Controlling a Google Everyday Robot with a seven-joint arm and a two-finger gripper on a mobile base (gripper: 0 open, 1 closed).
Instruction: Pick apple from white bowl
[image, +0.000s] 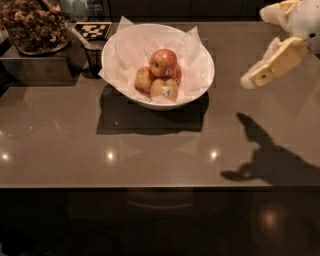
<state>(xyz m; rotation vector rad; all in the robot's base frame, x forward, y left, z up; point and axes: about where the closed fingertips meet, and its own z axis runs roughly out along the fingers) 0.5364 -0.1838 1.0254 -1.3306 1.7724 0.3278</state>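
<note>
While four apples sit heaped in the bowl (172, 104) at the back of the desk (150, 150), the hand (257, 47) hangs in the air at the far right, well apart from the fruit. Its two cream fingers (272, 64) stand spread, with nothing held between them.

The bowl is lined with crinkled paper (130, 47) whose corners rise above the rim. The apple (163, 62), the biggest and reddest of the four, rests on top of the pile, near the middle of the bowl. Two paler apples (164, 89) lie below it toward the front and left, touching it. A smaller red apple (176, 75) shows only in part, tucked behind at the right.

At the back left corner a tray (47, 49) is piled with brown nuts (30, 22) and stands on a grey metal box (35, 67). Just beside it, between tray and bowl, lies a black-and-white checkered tag (92, 30).

The desk is a smooth grey-brown slab, glossy enough to throw back three small spots of lamp light near its front edge. The bowl casts a square-edged dark shadow (150, 120) toward the front, and the arm's shadow (272, 160) stretches across the right front of the surface. Below the desk's front edge the room falls into darkness, with only faint reflections showing. Behind the desk, dark cabinet fronts run along the top.
</note>
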